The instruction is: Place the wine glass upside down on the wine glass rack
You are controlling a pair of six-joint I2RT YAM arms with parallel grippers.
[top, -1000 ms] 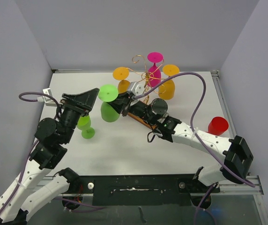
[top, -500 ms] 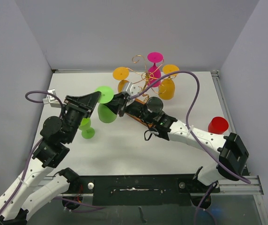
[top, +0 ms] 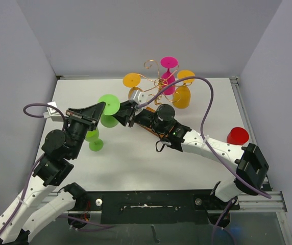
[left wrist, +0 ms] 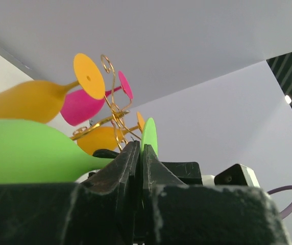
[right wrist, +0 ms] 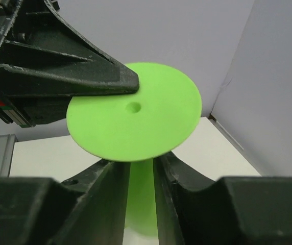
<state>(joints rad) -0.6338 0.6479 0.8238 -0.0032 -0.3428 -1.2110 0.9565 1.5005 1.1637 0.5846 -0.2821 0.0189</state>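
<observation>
Left tool (left wrist: 140,148) is pinched shut on the foot rim of the green wine glass (top: 108,105), with right tool (right wrist: 142,164) hugging the stem just below, so it's probably a hand-off for regripping. Glass floats foot-up over the bench (top: 136,158) just left of the wine glass rack (top: 153,76). Right arm's stretched low across, left elbow bent.

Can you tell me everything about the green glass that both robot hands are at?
The green glass is bright lime all over, matte and not see-through, like plastic. It has a flat round foot with a tiny dimple in the middle, a thick stem and a rounded bowl. It is upside down, foot up and bowl down, and seems to be lifted off the table. The left gripper pinches the foot's rim. The right gripper sits close around the stem.
</observation>
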